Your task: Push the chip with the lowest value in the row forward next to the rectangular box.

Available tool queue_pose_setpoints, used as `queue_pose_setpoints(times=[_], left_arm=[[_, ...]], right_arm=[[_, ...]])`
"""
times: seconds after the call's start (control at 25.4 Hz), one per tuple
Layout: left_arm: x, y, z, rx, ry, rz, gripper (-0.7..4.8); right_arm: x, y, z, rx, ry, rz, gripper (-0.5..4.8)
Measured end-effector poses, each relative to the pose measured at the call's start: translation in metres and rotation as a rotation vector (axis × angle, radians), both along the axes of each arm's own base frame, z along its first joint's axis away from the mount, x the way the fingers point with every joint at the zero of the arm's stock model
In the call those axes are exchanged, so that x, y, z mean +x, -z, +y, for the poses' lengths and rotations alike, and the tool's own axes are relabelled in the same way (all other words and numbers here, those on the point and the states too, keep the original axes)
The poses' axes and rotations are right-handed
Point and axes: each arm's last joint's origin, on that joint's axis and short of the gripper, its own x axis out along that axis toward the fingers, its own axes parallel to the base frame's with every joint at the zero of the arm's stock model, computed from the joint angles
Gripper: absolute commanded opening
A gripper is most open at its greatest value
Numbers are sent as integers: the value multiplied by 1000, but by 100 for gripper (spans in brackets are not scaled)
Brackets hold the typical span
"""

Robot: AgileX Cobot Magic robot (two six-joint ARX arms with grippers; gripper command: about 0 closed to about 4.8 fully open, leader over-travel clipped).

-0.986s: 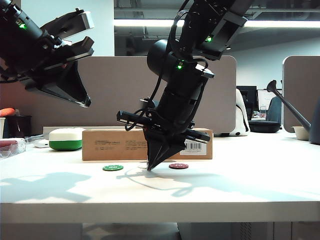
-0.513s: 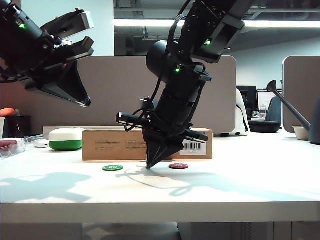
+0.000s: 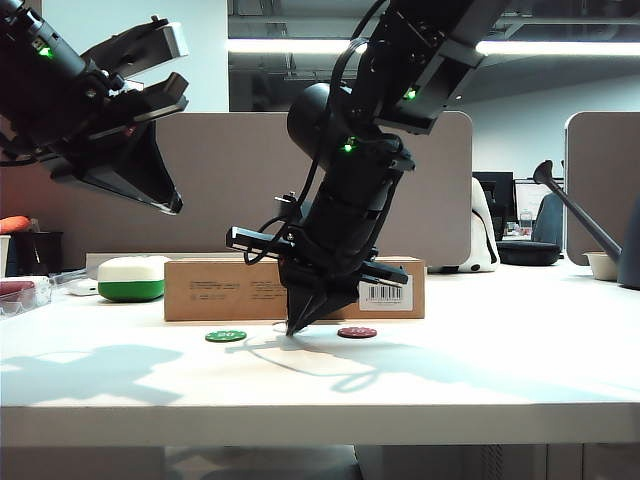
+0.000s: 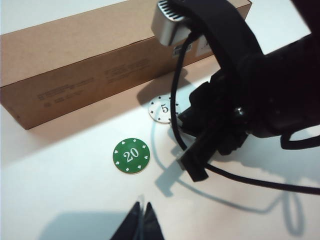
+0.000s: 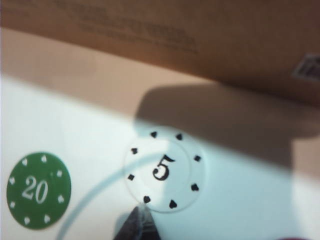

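My right gripper (image 3: 291,328) is down at the white tabletop (image 3: 320,375) in front of the brown cardboard box (image 3: 225,290), its fingers pinched together with nothing between them; in my right wrist view the closed tips (image 5: 138,220) touch the near edge of the white chip marked 5 (image 5: 164,170). That chip lies on the table between the tips and the box, close to the box wall but not touching it, and partly under the shadow my arm casts. The green chip marked 20 (image 4: 131,156) lies farther out from the box than the white one, off to one side of it, and the dark red chip (image 3: 357,332) lies in front of the box's barcode label (image 3: 384,294). My left gripper (image 3: 160,195) hangs high above the table, well apart from the box, and its fingertips (image 4: 140,225) are pressed together, empty. Beside the box stands a white-and-green rounded case (image 3: 132,278). Behind the table are grey office partitions (image 3: 220,180) and a lit ceiling strip (image 3: 290,46).
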Motion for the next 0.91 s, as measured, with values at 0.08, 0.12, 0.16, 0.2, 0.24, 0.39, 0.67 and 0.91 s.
queue_pose_setpoints(times=[0.08,0.12,0.16,0.2,0.24,0.39,0.67,0.91], left_arm=[[0,0,0,0,0,0,-5],[0,0,0,0,0,0,-5],[0,0,0,0,0,0,-5],[0,0,0,0,0,0,-5],[0,0,0,0,0,0,-5],[0,0,0,0,0,0,-5],[0,0,0,0,0,0,-5],[0,0,0,0,0,0,-5]], right_arm=[[1,1,1,5,1,-7,-6],[2,2,1,7,4,-12,-6],[2,2,1,5,8,-16,-6],[2,2,1,3,11,-19,-6],[2,2,1,0,16,-22,-6],[5,2,-1,-7,32,-33,-6],[9,2,-5,-16,72,-51,-6],[8,2,-4,-9,79,-47,-6]])
